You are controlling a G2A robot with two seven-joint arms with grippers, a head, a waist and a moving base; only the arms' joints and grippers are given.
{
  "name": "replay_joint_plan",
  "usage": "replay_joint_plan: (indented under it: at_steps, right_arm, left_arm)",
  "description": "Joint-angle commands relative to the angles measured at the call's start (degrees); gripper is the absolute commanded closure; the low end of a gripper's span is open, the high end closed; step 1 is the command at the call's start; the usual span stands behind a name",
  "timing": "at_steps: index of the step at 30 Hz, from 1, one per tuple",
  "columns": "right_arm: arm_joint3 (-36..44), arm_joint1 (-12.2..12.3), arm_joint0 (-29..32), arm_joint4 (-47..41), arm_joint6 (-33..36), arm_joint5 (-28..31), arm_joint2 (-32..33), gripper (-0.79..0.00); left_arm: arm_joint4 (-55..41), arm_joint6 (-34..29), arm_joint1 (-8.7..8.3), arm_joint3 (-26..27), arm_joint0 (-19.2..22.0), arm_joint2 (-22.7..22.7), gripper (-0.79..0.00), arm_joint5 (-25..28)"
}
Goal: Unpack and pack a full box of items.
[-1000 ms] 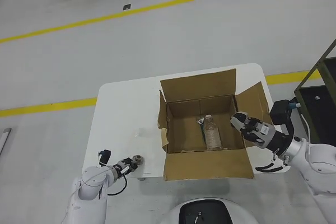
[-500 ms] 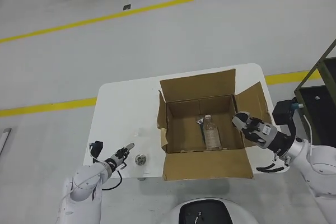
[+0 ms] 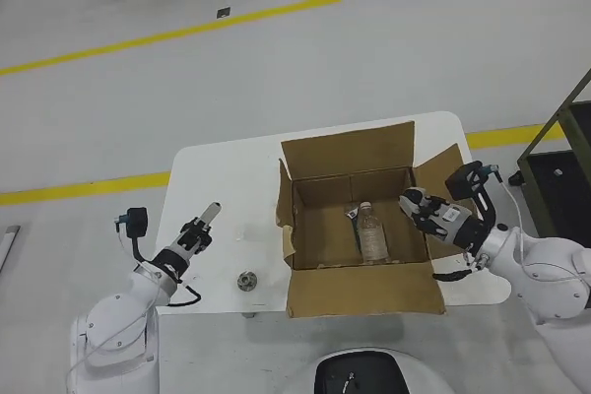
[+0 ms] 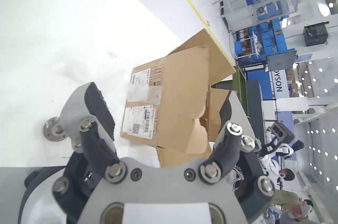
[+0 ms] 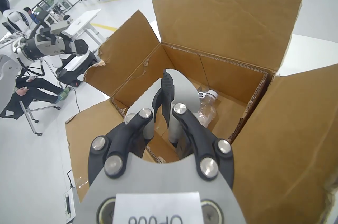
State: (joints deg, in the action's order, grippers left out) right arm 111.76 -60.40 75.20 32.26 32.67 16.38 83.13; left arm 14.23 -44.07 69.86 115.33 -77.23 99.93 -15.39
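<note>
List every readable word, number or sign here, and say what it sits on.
Box labels: barcodes and print, too small to read.
Right wrist tag: upside down, cut by the edge; not fully legible.
Banner in the room behind: a brand name, left unquoted.
</note>
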Motion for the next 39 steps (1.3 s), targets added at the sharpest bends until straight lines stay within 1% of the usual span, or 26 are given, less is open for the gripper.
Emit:
replay_joint_plan:
  at_steps: [1, 8, 9, 10, 12, 15, 18, 21, 24, 26, 37, 39]
  right_arm:
    - [0.0, 0.0, 0.0, 0.0, 0.0, 0.0, 0.1, 0.000]
    - [0.0, 0.0, 0.0, 0.0, 0.0, 0.0, 0.1, 0.000]
    - [0.0, 0.0, 0.1, 0.2, -0.1, 0.0, 0.0, 0.000]
    - [0.2, 0.0, 0.2, 1.7, -0.3, -0.6, -0.1, 0.000]
    - [0.8, -0.1, 0.3, 2.9, -1.0, -1.7, -1.0, 0.000]
    - [1.3, -0.2, -0.2, 6.0, -1.4, -4.3, -2.3, 0.000]
    - [1.5, -0.5, -1.3, 10.3, -1.0, -7.5, -4.6, 0.000]
    - [1.2, -0.7, -3.4, 16.6, 1.9, -11.1, -7.5, 0.000]
    - [0.5, -1.0, -6.1, 20.7, 7.2, -15.2, -10.9, 0.000]
    - [0.0, -1.2, -7.7, 22.5, 10.0, -16.5, -12.6, 0.000]
    - [0.0, -1.2, -7.7, 22.5, 10.0, -16.5, -12.6, 0.000]
    - [0.4, -1.3, -7.7, 23.9, 9.7, -16.1, -13.2, 0.000]
  left_arm:
    - [-0.3, -0.1, -0.02, 0.1, 0.1, 0.0, -0.785, 0.3]
    - [0.2, 0.3, -0.05, 0.2, 0.0, 0.0, -0.785, 0.7]
    - [3.4, 2.1, -0.20, 0.3, -0.3, -0.2, -0.785, 3.1]
    - [9.4, 4.5, -0.45, 0.5, -0.6, -0.7, -0.785, 6.0]
    - [16.1, 8.1, -0.66, 0.2, -1.1, -2.6, -0.785, 10.6]
    - [26.6, 12.5, -1.04, -0.5, -1.5, -4.1, -0.785, 14.9]
    - [41.4, 17.7, -1.59, -0.5, -2.3, -5.7, -0.785, 19.8]
    - [52.1, 22.8, -1.93, -1.1, -3.5, -7.4, -0.785, 23.1]
    - [61.0, 26.9, -2.29, -1.5, -4.4, -8.0, -0.785, 25.4]
    - [62.2, 28.1, -2.30, -1.9, -5.0, -8.3, -0.785, 25.5]
    - [62.2, 28.1, -2.30, -1.9, -5.0, -8.3, -0.785, 25.5]
    - [62.2, 28.1, -2.30, -1.9, -5.0, -8.3, -0.785, 25.5]
